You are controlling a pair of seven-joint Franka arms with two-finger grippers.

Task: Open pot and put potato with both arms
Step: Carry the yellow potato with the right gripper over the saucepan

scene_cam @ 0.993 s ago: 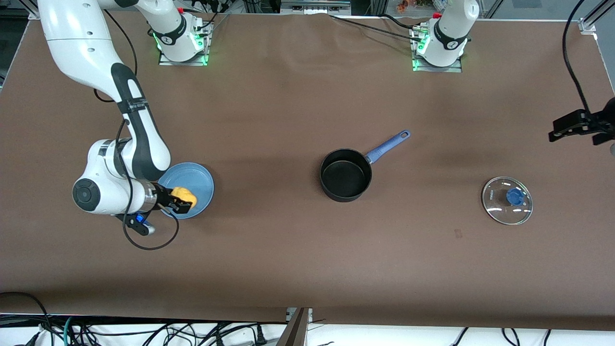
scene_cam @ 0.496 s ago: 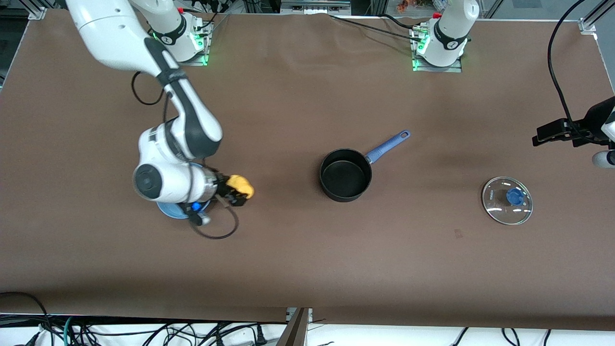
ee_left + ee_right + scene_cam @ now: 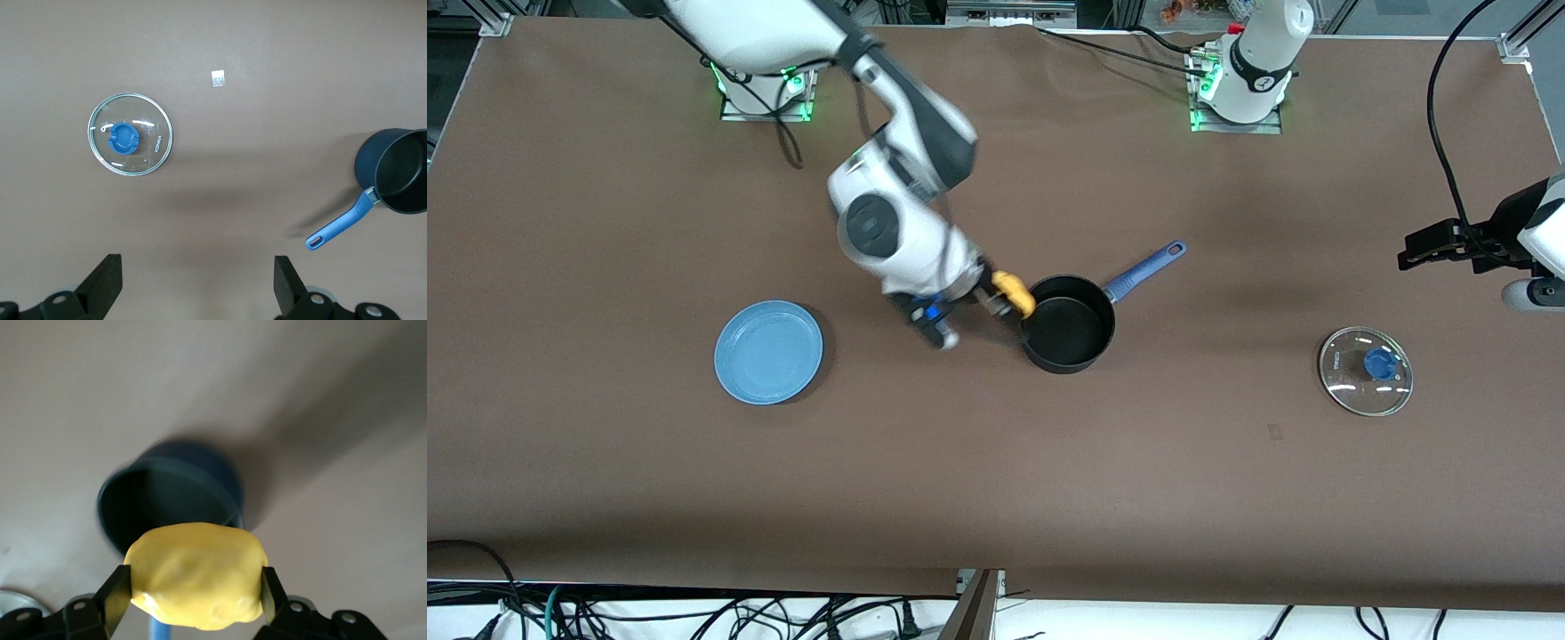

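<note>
potato [image 3: 1015, 291] is sitting clamped between my right gripper's [image 3: 1007, 297] fingers [image 3: 117, 595], pressed on both its sides, up in the air just over the rim of the pot [image 3: 1067, 323] on the side toward the right arm's end. the pot is standing open mid-table, seemingly with nothing in it, though the blur is making that hard to judge. my left gripper [image 3: 193, 283] is hanging spread wide and holding nothing, over bare table near the glass lid [image 3: 1366, 371]. the blue plate [image 3: 768, 351] is lying toward the right arm's end.

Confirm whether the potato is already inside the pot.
No: the potato is held in the right gripper's fingers at the rim of the empty pot.
</note>
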